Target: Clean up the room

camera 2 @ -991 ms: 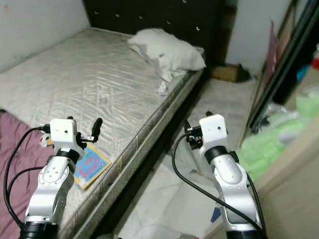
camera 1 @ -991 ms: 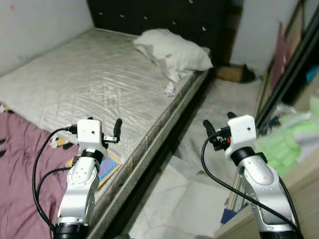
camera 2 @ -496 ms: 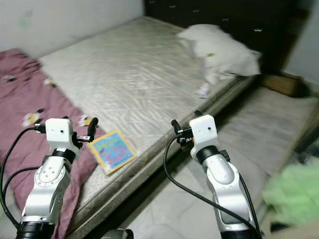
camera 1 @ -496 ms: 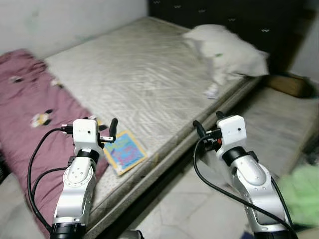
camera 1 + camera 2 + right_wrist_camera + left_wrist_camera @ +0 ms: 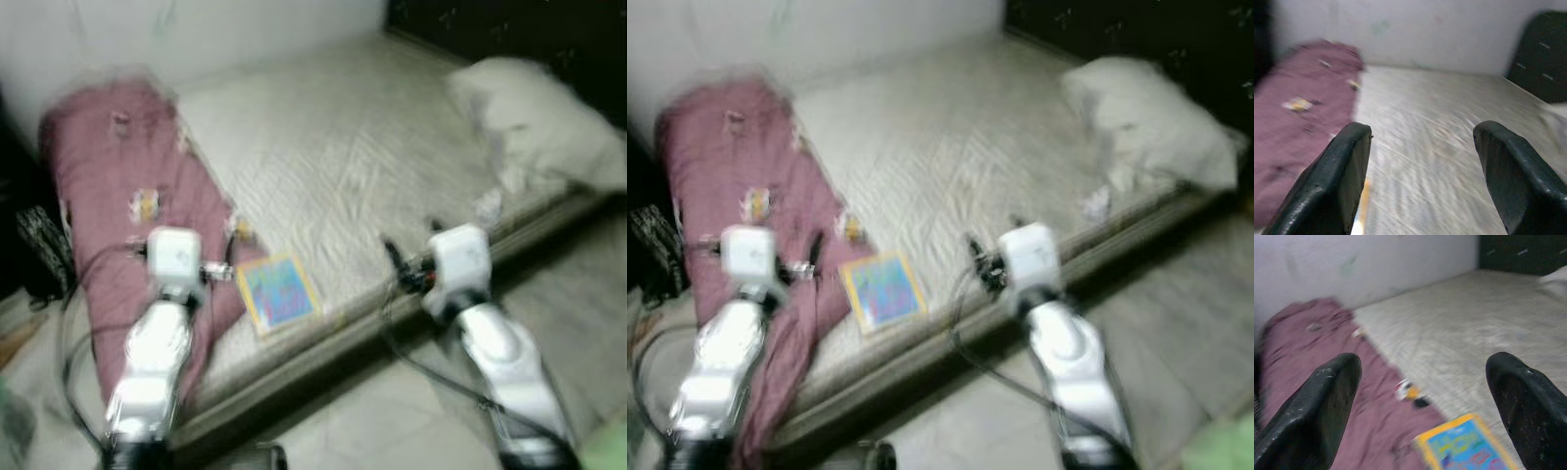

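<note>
The head views are blurred. A bare grey mattress (image 5: 362,166) lies ahead, with a maroon blanket (image 5: 118,196) bunched over its left end. A colourful book (image 5: 279,292) lies flat near the front edge of the mattress, beside the blanket. A white pillow (image 5: 534,127) sits at the far right, and a small crumpled white scrap (image 5: 487,204) lies below it. My left gripper (image 5: 227,262) hovers open above the blanket, just left of the book (image 5: 1469,443). Over the mattress edge to the right of the book, my right gripper (image 5: 411,245) is open and holds nothing.
A pale wall runs behind the bed, and a dark headboard (image 5: 509,29) stands at the back right. Light tiled floor (image 5: 392,411) spreads in front of the bed. A dark object (image 5: 39,250) stands at the left beside the blanket. Something green (image 5: 607,455) shows at the bottom right.
The camera has swung left, so more of the blanket and the wall has come into view and the pillow has shifted right. Both arms keep the same raised pose with their fingers apart.
</note>
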Robot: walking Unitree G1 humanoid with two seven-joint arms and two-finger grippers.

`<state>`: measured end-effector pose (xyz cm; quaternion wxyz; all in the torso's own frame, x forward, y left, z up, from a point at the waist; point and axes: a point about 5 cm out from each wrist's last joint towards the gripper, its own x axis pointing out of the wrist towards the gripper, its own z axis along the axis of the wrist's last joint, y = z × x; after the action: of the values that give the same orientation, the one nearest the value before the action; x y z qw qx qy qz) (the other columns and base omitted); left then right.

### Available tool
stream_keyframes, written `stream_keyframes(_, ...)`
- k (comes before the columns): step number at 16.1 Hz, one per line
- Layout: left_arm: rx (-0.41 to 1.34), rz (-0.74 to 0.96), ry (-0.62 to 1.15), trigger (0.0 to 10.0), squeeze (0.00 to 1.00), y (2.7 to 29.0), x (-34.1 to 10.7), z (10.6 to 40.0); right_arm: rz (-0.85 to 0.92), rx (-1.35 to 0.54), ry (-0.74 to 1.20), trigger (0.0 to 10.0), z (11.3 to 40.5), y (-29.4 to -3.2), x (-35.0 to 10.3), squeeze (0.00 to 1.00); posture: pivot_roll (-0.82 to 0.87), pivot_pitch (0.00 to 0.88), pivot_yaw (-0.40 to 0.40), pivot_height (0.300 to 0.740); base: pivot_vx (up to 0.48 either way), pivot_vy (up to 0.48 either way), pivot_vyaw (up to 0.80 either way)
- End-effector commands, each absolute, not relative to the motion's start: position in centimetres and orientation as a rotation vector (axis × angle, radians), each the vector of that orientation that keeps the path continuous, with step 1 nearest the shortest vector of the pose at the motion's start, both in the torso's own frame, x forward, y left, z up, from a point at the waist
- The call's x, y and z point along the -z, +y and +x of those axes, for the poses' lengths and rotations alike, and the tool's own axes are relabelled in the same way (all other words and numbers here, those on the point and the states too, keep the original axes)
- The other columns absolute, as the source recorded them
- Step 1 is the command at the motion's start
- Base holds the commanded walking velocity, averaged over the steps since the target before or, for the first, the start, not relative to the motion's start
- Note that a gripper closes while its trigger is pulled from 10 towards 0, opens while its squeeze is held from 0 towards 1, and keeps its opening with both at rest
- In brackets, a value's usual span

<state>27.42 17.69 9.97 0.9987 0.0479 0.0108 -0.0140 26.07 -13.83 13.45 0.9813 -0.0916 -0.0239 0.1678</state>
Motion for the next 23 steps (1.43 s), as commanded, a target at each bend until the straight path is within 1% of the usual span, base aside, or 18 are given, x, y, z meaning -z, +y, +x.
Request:
stream_keyframes(1, 0.027, 0.097, 0.012, 10.0, 0.0, 17.6, -10.2, 27.5, -0.188, -0.334, -0.046, 10.0, 25.9, -14.2, -13.4, 0.0, -0.07, 0.0, 0.056, 0.74, 0.0, 0.0, 0.8)
stream_keyframes(6, 0.027, 0.108, 0.01, 10.0, 0.0, 17.6, -10.2, 27.6, -0.193, -0.343, -0.054, 10.0, 25.9, -14.0, -13.5, 0.0, -0.07, 0.0, 0.059, 0.74, 0.0, 0.0, 0.8)
stream_keyframes(9, 0.028, 0.106, 0.01, 10.0, 0.0, 17.6, -10.2, 27.5, -0.201, -0.383, -0.053, 10.0, 25.6, -13.5, -13.5, 0.0, -0.07, 0.0, 0.061, 0.74, 0.0, 0.0, 0.8)
stream_keyframes(10, 0.03, 0.106, 0.011, 10.0, 0.0, 17.6, -10.2, 27.5, -0.135, -0.391, -0.06, 10.0, 25.4, -13.2, -13.5, 0.0, -0.07, 0.0, 0.061, 0.74, 0.0, 0.0, 0.0)
stream_keyframes(11, 0.032, 0.107, 0.012, 10.0, 0.0, 17.6, -10.2, 27.5, -0.151, -0.406, -0.069, 10.0, 25.3, -12.9, -13.7, 0.0, -0.07, 0.0, 0.061, 0.74, 0.0, 0.0, 0.0)
stream_keyframes(13, 0.033, 0.107, 0.013, 10.0, 0.0, 17.6, -10.2, 27.5, -0.201, -0.35, -0.066, 10.0, 26.0, -13.6, -14.0, 0.0, -0.07, 0.0, 0.062, 0.74, 0.0, 0.0, 0.0)
stream_keyframes(17, 0.034, 0.106, 0.014, 10.0, 0.0, 17.5, -10.2, 27.6, -0.292, -0.384, -0.026, 10.0, 25.8, -13.0, -12.9, 0.0, -0.07, 0.0, 0.066, 0.74, 0.0, 0.0, 0.0)
stream_keyframes(20, 0.037, 0.108, 0.014, 10.0, 0.0, 17.5, -10.1, 27.6, -0.278, -0.377, -0.019, 10.0, 25.8, -12.9, -12.8, 0.0, -0.07, 0.0, 0.071, 0.74, 0.0, 0.0, 0.0)
stream_keyframes(22, 0.037, 0.109, 0.015, 10.0, 0.0, 17.4, -10.1, 27.7, -0.235, -0.36, -0.025, 10.0, 25.9, -13.0, -12.8, 0.0, -0.07, 0.0, 0.074, 0.74, 0.0, 0.0, 0.0)
stream_keyframes(23, 0.037, 0.109, 0.016, 10.0, 0.0, 17.4, -10.1, 27.8, -0.213, -0.31, -0.02, 10.0, 26.2, -13.5, -12.8, 0.0, -0.07, 0.0, 0.085, 0.74, 0.0, 0.0, 0.0)
